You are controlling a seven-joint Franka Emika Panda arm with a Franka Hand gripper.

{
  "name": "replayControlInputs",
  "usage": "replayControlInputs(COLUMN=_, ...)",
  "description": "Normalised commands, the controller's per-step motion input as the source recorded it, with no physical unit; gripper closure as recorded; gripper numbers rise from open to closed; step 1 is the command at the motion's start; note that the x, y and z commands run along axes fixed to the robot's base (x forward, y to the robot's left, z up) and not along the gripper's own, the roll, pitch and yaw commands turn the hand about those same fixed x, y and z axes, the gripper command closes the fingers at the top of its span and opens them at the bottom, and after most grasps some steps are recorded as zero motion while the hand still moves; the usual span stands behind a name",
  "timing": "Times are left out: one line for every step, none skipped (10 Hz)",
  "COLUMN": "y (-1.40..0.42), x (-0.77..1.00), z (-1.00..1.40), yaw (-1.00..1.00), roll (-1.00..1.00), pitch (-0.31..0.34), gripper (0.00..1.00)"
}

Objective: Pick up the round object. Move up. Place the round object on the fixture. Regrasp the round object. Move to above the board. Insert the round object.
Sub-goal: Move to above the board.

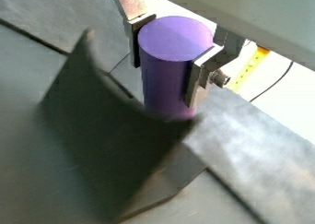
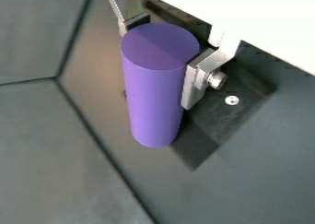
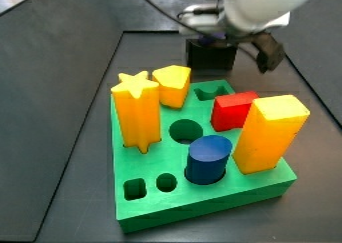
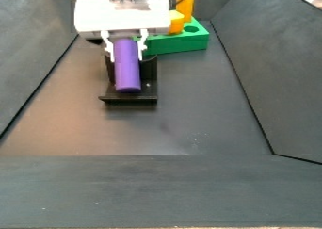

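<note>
Fixture (image 4: 130, 89) under round object (image 4: 126, 63); gripper (image 4: 124, 33) jaws clamping its top.

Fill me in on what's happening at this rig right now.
The Franka arm's claw sits at the fixture behind the green board, its silver fingers on either side of the purple round object. The peg lies along the fixture in a side view. The board's round hole is unfilled.
</note>
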Motion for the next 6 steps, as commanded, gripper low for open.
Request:
replayControlInputs(y=0.14, x=0.07, z=1.00, yaw=-0.03, roll=0.01, pitch=-0.362, gripper=1.00)
replayControlInputs(y=0.13, x=0.06, z=1.00, yaw=-0.11, roll=0.00, pitch=-0.328, gripper=1.00)
replayControlInputs(y=0.13, x=0.04, z=1.00, yaw=-0.19, roll=-0.02, pitch=-0.279, gripper=1.00)
replayControlInputs(y=0.13, x=0.04, z=1.00, yaw=-0.23, roll=-0.03, pitch=-0.253, gripper=1.00)
replayControlInputs(y=0.13, x=0.02, z=1.00, yaw=-0.28, roll=-0.06, pitch=-0.177, gripper=1.00)
replayControlInputs(y=0.13, x=0.01, z=1.00, yaw=-0.29, roll=-0.07, pitch=-0.145, gripper=1.00)
